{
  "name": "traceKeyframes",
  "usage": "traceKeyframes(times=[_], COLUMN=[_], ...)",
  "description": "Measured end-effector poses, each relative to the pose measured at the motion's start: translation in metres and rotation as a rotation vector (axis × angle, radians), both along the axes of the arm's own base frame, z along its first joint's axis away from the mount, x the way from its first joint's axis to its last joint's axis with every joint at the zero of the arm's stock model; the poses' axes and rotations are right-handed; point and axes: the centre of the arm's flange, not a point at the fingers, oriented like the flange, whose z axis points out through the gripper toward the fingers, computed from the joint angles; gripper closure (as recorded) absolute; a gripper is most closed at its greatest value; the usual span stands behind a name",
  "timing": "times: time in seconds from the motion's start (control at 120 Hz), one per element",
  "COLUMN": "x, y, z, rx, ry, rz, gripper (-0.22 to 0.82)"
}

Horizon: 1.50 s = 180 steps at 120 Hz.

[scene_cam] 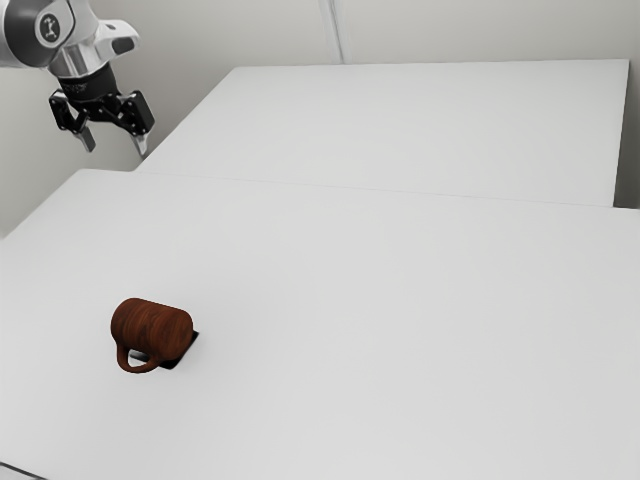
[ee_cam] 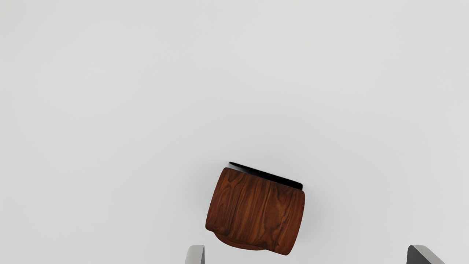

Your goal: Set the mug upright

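Table (scene_cam: 400, 280): white; the mug is carried on its part toward the exterior view's left.
Claw (scene_cam: 116, 151): held raised, well apart from the mug; fingers spread wide, nothing gripped.
Mug (scene_cam: 152, 326): brown, wood-grained, laid on its side.
Handle (scene_cam: 140, 369): turned toward the exterior view's near side.
Black patch (ee_cam: 278, 178): seen along one side of the mug.

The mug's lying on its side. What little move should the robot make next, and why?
I'd probably bring the open gripper down toward the mug, centering it over the body: the gripper hangs well above the table, its fingers stand wide apart, and nothing holds the mug yet.
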Motion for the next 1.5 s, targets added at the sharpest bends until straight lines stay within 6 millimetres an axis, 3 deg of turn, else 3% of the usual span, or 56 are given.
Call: traceKeyframes(times=[0.233, 0.342, 0.408, 0.533, 0.642, 0.7, 0.825, 0.892, 1.317, 1.5], x=[-0.002, -0.005, -0.012, -0.031, -0.044, -0.048, -0.03, -0.028, -0.04, -0.041], y=[0.004, 0.021, 0.045, 0.114, 0.173, 0.193, 0.189, 0.198, 0.253, 0.258], z=[-0.004, -0.014, -0.03, -0.065, -0.107, -0.128, -0.173, -0.197, -0.3, -0.336], rx=[-0.002, -0.031, -0.095, -0.204, -0.309, -0.36, -0.456, -0.512, -0.756, -0.87], ry=[0.007, 0.023, 0.044, 0.087, 0.136, 0.156, 0.206, 0.222, 0.188, 0.127], rz=[0.007, 0.041, 0.1, 0.251, 0.362, 0.391, 0.339, 0.329, 0.236, 0.203], gripper=[0.0, 0.0, 0.0, 0.0, 0.0, 0.0, 0.0, 0.0, 0.0, 0.0])
